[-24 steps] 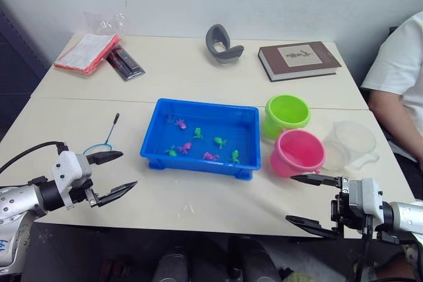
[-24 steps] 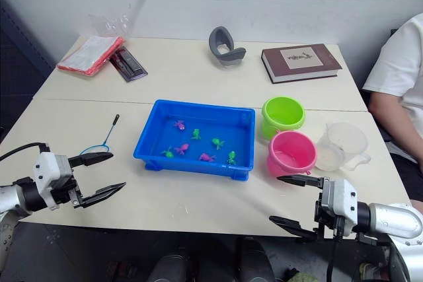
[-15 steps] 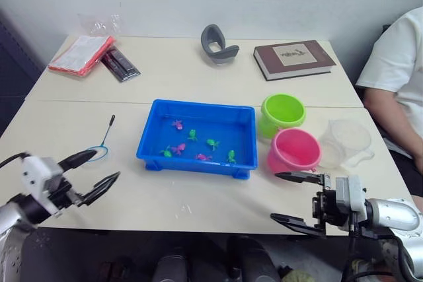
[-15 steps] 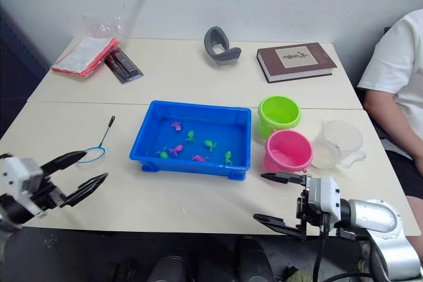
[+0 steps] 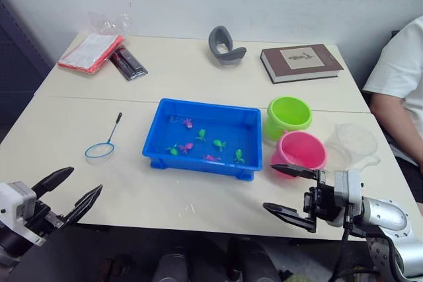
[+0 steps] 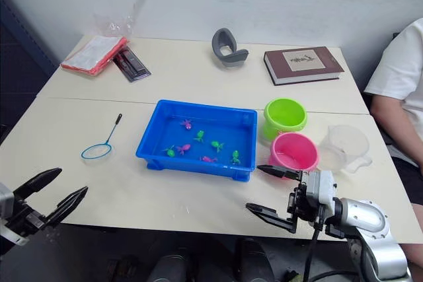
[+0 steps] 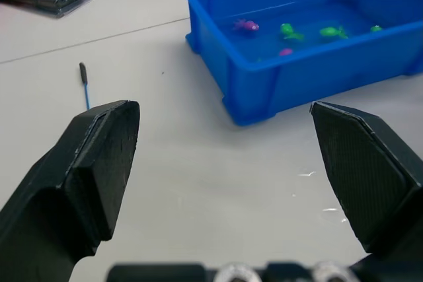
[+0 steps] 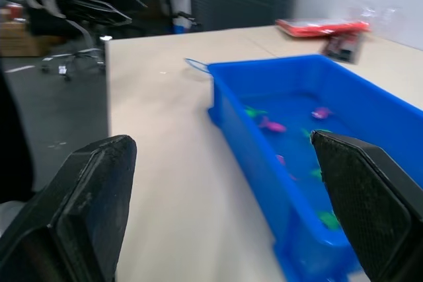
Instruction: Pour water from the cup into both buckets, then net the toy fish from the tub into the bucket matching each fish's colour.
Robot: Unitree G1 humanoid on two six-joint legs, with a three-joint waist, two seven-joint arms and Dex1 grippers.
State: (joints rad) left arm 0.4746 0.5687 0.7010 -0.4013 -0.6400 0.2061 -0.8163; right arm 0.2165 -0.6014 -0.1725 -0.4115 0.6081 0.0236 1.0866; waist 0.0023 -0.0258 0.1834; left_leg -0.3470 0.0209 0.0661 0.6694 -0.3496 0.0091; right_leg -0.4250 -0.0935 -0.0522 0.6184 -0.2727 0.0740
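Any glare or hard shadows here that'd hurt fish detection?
Left eye view: even light, soft shadow beneath the shallow blue plastic tub; the tiny pink and green toy fish stand out. Left wrist view: small glints on the beige table. Right eye view: the clear plastic cup shows faint against it.

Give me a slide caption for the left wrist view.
Open left gripper faces the blue tub of toy fish.

- No text, number or brand is legible anywhere.
- The brown book (image 5: 301,61) carries a pale cover label, its print too small to read.
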